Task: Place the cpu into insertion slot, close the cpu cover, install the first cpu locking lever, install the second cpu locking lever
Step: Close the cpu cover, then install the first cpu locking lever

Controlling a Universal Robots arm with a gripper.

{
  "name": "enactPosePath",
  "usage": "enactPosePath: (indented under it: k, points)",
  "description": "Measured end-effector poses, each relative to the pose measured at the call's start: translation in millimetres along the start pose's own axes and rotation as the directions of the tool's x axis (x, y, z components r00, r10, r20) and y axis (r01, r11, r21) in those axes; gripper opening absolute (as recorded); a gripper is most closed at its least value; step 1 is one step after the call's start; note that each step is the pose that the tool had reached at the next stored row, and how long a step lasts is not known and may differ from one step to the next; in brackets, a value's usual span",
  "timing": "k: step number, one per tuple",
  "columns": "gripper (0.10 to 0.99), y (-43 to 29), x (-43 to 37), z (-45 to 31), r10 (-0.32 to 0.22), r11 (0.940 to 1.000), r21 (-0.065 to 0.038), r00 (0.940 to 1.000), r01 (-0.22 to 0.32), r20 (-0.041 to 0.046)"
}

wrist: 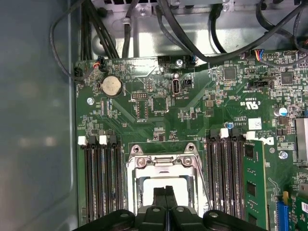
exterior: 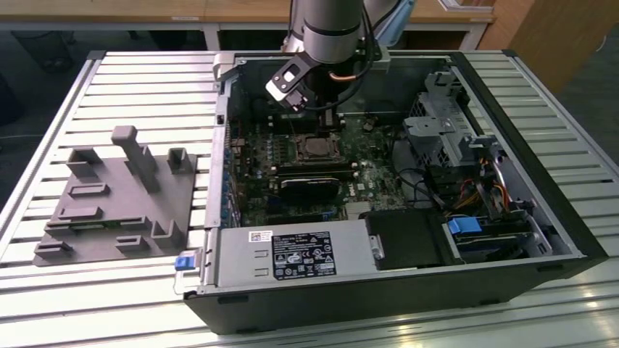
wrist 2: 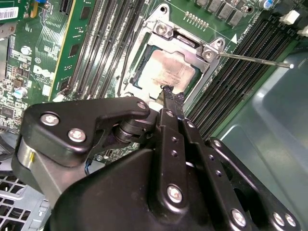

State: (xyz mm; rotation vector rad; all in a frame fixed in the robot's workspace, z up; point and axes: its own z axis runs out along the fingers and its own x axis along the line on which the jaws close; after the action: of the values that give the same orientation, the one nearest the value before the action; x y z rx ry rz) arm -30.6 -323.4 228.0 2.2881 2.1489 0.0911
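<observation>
The cpu (wrist 2: 163, 72) lies pale and square in the insertion slot (exterior: 314, 148) on the green board. The silver cpu cover (wrist 2: 185, 45) lies flat over it as a frame, and the chip's face (wrist: 148, 190) shows through its cut-out. My gripper (wrist 2: 169, 92) is shut with nothing between its fingers. Its tips (wrist: 166, 191) are at the cpu's near edge, just above or touching it. One thin locking lever (wrist 2: 255, 58) sticks out sideways from the socket corner over the memory slots. In the first wrist view a lever rod (wrist: 201, 175) runs along the socket's side.
Long black memory slots (wrist: 101, 178) flank the socket on both sides. In the exterior view a memory module (exterior: 309, 187) sits just in front of the socket, a power supply (exterior: 290, 257) at the case front, a drive cage (exterior: 445, 123) on the right, and a grey fixture (exterior: 116, 196) outside on the left.
</observation>
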Motion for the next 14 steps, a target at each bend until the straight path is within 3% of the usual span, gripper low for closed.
enactPosePath:
  k: [14]
  points:
    - [0.106, -0.4, 0.0, -1.8, 0.0, 1.0, 0.0, 1.0, 0.0, 0.0003]
